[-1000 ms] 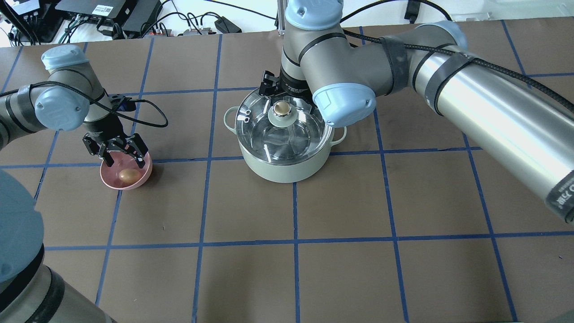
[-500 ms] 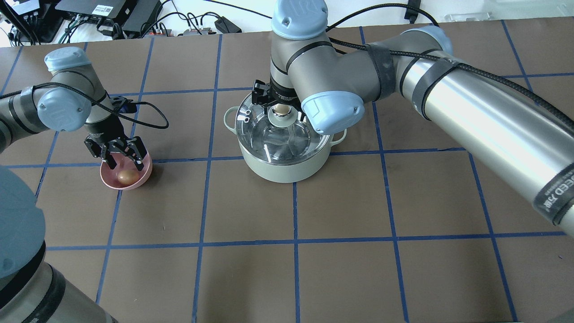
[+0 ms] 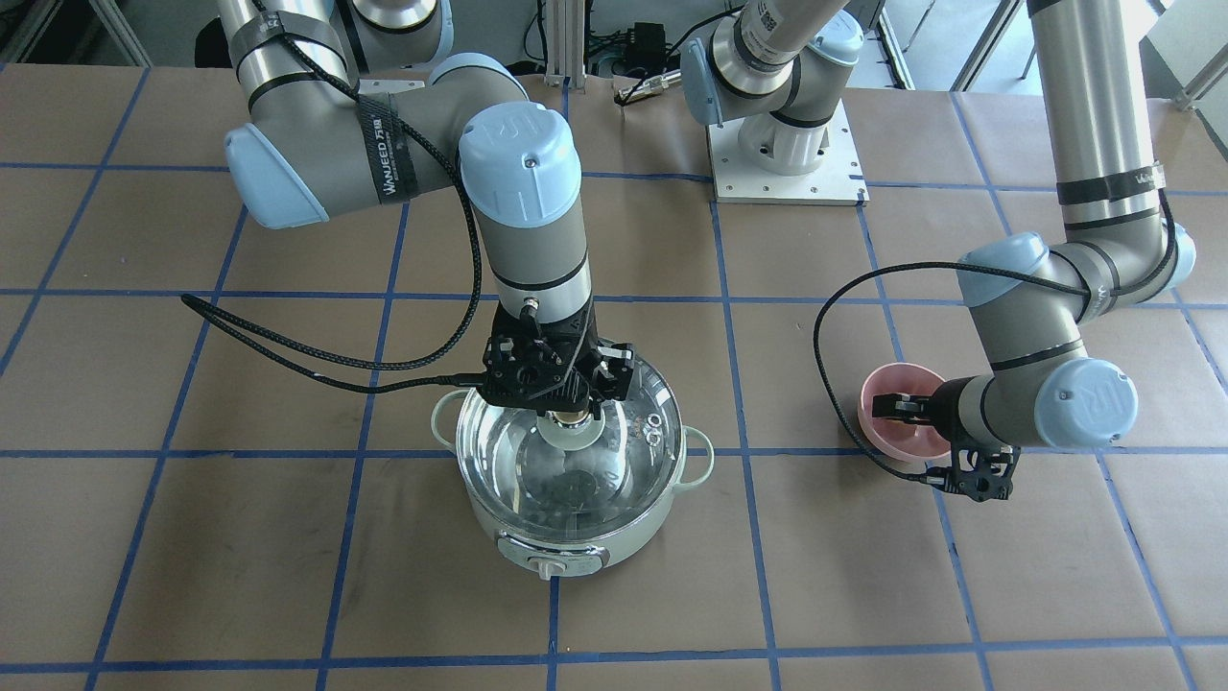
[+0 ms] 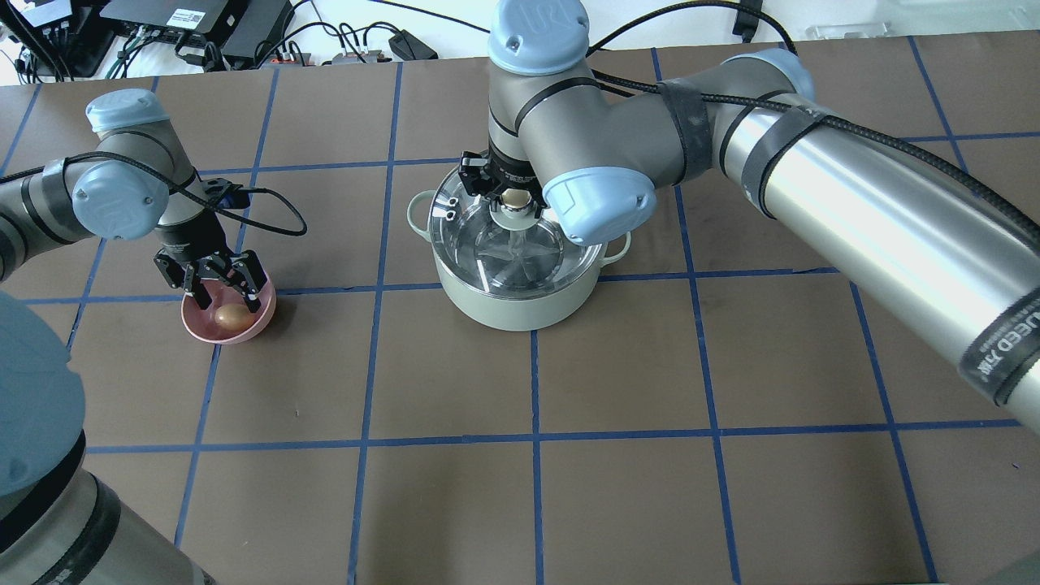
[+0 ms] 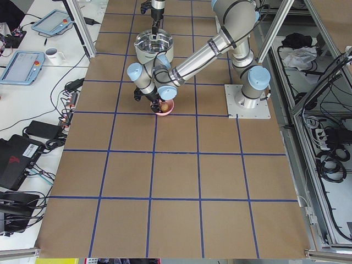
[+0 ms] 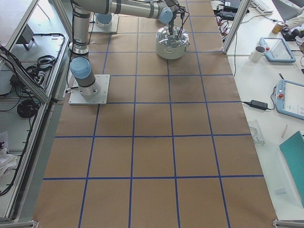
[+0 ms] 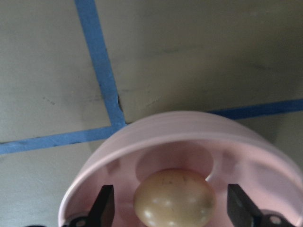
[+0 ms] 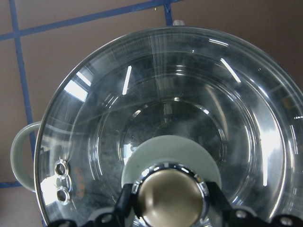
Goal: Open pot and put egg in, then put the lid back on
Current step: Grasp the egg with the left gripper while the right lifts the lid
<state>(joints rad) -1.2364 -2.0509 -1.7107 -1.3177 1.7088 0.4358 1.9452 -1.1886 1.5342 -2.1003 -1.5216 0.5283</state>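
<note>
The mint-green pot [image 4: 520, 309] stands mid-table with the clear glass lid [image 4: 479, 244] resting on it. My right gripper [image 4: 509, 193] is down over the lid's beige knob [image 8: 170, 198]. Its fingers [image 8: 124, 203] press against both sides of the knob, shut on it. The tan egg [image 4: 231, 315] lies in a pink bowl [image 4: 244, 331] at the left. My left gripper [image 4: 221, 284] hangs open with its fingertips inside the bowl. In the left wrist view its fingertips [image 7: 103, 208] stand either side of the egg [image 7: 174, 198], apart from it.
The pot's control knob [image 3: 548, 570] faces the far side from the robot. A black cable [image 3: 288, 336] trails from the right wrist across the table. Cables and electronics [image 4: 195, 32] lie along the far edge.
My right gripper sank slightly onto the knob and closed around it. My left gripper sank slightly closer to the egg.
</note>
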